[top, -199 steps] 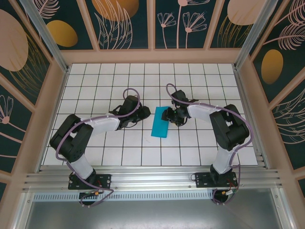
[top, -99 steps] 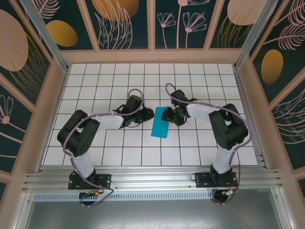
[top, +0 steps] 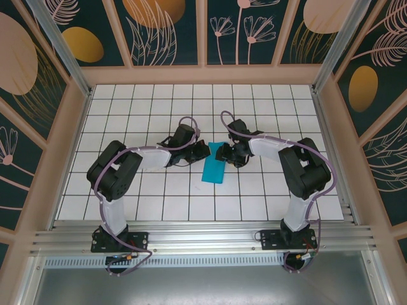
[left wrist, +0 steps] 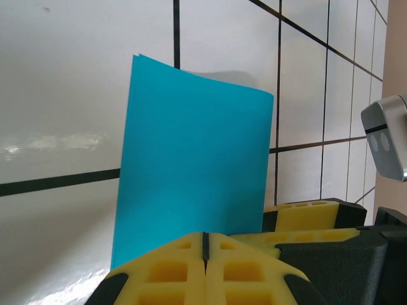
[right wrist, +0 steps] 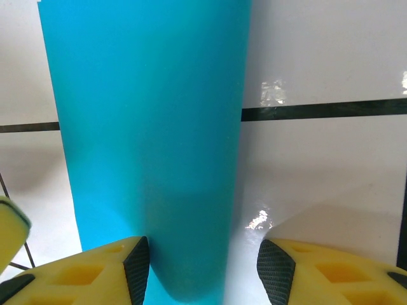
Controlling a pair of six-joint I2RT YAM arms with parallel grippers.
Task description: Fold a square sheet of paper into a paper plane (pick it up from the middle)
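Teal-blue sheet of paper (top: 213, 166) is lying flat on the white tiled table (top: 254, 197), pretty much dead centre between the two arms. It's folded down to a long narrow rectangle, sitting at a slight slant, with its far end tipped to the right in the overhead view.

Left gripper (top: 202, 151) is right up against the paper's left edge near the far end. On its wrist cam the yellow pads (left wrist: 178, 267) are pressed fully together with no gap. Can't honestly tell if a bit of the paper's edge is pinched in there or if it's just touching.

Right gripper (top: 227, 152) is at the opposite edge, jaws roughly half open. One finger (right wrist: 121, 267) sits over the paper, the other over bare tile, and it isn't gripping anything.
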